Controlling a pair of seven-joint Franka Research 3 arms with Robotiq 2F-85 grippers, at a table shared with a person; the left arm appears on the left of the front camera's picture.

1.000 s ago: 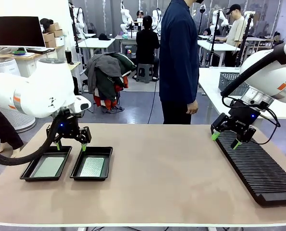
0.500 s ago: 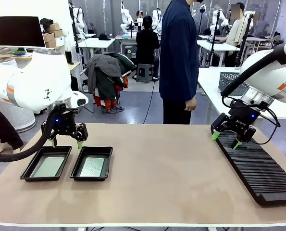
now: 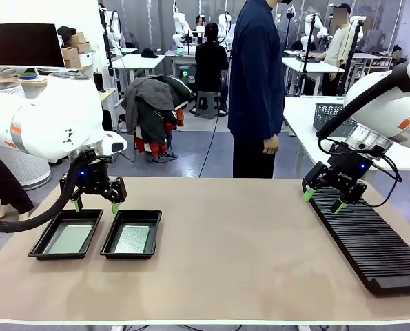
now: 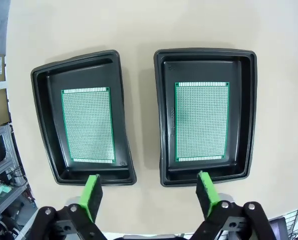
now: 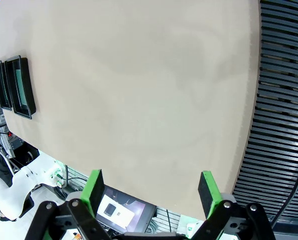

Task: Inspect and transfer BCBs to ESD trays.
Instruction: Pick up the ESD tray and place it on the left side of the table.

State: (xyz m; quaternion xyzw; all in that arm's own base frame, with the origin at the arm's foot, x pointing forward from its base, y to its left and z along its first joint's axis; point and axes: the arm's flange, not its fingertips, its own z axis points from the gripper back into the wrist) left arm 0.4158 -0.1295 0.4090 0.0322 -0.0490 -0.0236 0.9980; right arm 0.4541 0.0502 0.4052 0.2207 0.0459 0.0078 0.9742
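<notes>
Two black ESD trays sit side by side at the table's left front, one (image 3: 67, 236) (image 4: 86, 119) beside the other (image 3: 131, 236) (image 4: 205, 116). Each holds one green BCB lying flat on its floor, the first (image 3: 70, 239) (image 4: 87, 125) and the second (image 3: 132, 239) (image 4: 201, 121). My left gripper (image 3: 94, 206) (image 4: 147, 192) hovers open above the far rims of the trays, nothing between its fingers. My right gripper (image 3: 321, 200) (image 5: 151, 192) hangs open over the far end of the long black rack, also empty.
The long black ribbed rack (image 3: 366, 238) (image 5: 281, 100) runs along the table's right side. A person in dark blue (image 3: 256, 89) stands at the far edge, hand hanging down. A grey wire basket (image 3: 329, 114) rests on a table behind. The bare tabletop (image 3: 232, 248) lies between trays and rack.
My left gripper barely moved and stayed above the trays' far rims. The right arm stayed still.
</notes>
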